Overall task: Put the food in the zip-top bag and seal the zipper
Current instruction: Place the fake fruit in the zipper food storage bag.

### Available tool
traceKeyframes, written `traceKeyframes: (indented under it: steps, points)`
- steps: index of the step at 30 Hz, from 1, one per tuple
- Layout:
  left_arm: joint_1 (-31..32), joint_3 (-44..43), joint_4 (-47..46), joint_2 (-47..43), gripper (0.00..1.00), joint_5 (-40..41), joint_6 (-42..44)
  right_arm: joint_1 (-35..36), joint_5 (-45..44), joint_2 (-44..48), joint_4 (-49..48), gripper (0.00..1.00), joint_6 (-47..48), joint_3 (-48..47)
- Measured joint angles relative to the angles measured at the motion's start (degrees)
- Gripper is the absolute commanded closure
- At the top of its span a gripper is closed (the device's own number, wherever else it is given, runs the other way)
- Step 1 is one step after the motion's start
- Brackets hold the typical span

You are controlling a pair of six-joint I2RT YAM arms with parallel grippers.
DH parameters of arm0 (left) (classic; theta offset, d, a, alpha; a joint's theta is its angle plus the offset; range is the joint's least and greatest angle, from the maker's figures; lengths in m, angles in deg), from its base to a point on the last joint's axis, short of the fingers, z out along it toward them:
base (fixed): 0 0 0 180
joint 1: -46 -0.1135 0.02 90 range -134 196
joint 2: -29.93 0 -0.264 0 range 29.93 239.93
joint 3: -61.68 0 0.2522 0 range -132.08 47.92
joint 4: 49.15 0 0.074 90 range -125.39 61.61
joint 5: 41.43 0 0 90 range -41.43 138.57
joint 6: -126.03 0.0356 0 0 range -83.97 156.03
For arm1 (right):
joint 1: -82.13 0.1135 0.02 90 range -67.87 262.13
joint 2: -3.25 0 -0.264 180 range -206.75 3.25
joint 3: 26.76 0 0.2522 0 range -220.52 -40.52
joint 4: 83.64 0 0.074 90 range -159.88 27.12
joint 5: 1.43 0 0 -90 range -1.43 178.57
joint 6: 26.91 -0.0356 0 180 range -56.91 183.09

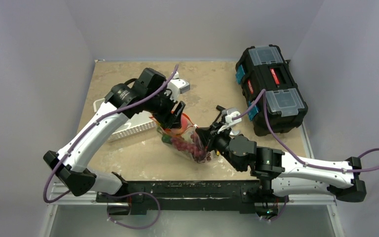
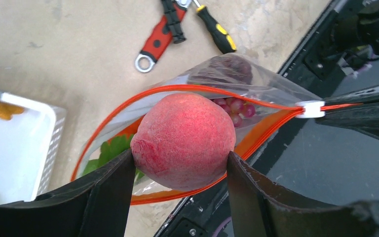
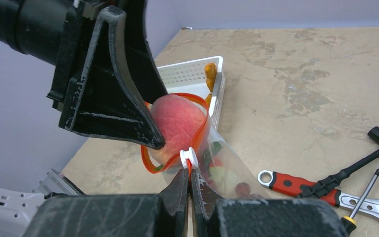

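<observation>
**Top view.** The zip-top bag (image 1: pixel 187 145) hangs over mid-tabletop (image 1: pixel 212 84), clear and crinkled, between the two arms. The left claw (image 1: pixel 176 117) is at its mouth and the right claw (image 1: pixel 205 138) at its right edge. A white slatted basket (image 1: pixel 128 129) sits just to the bag's left. A black toolbox (image 1: pixel 270 89) stands well apart to the right.

**Left wrist view.** The left claw's black fingers (image 2: pixel 108 192) are partway closed on a peach (image 2: pixel 183 140); the fruit is round, matt and pink-red, and touches both. It sits at the open mouth, which is ringed by the zipper (image 2: pixel 177 89), a thin red-orange strip with a white slider (image 2: pixel 310 109). Dark red grapes (image 2: pixel 237 106) and leafy greens (image 2: pixel 109 150) show through the film.

**Right wrist view.** The right claw is fully closed, pinching the zipper just below the slider. A red-handled wrench (image 3: pixel 291 182), a screwdriver (image 3: pixel 348 224) and a black hammer (image 3: pixel 365 157) lie on the mottled tan surface, apart from the bag.
</observation>
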Motion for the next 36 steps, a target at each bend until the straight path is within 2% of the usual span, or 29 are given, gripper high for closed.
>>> traceKeyframes:
  steps: [6, 9, 17, 19, 21, 23, 26, 27, 29, 36]
  points:
    - [0.76, -0.59, 0.96, 4.81, 0.99, -9.25, 2.51, 0.0, 1.75, -0.35, -0.98, 1.0, 1.16, 0.0]
    - [1.92, 2.01, -0.31, 4.63, 0.98, -13.4, 3.87, 0.0, 2.93, -0.42, -1.29, 1.0, 1.33, 0.0]
    - [2.49, 6.71, -5.18, 0.28, 0.92, -16.35, 4.07, -0.04, 5.99, -0.42, -4.52, 1.0, 3.02, 0.0]
    - [2.51, 7.04, -6.91, 0.02, 0.83, -16.44, 3.19, -0.11, 6.08, -0.42, -5.2, 1.0, 3.23, 0.0]
    - [2.51, 8.15, -9.01, -0.15, 0.63, -16.83, 2.32, -0.15, 6.03, -0.42, -5.49, 1.0, 3.28, 0.0]
    - [2.49, 9.79, -11.28, -0.24, 0.48, -17.14, 1.16, -0.22, 5.97, -0.42, -5.46, 1.0, 3.28, 0.0]
    - [2.38, 13.09, -14.6, -0.74, 0.14, -17.14, -0.7, -0.31, 5.92, -0.37, -5.46, 1.0, 3.19, 0.0]
    - [2.08, 14.47, -15.67, -1.18, 0.06, -17.18, -1.51, -0.31, 5.95, -0.33, -5.46, 1.0, 3.17, 0.0]
    - [1.14, 16.85, -17.14, -2.29, 0.0, -17.4, -2.86, -0.31, 5.95, -0.22, -5.4, 1.0, 3.08, 0.07]
    - [-6.84, 22.34, -20.44, -9.7, 0.0, -20.74, -6.54, -0.28, 6.1, -0.11, -5.81, 1.0, 2.93, 0.44]
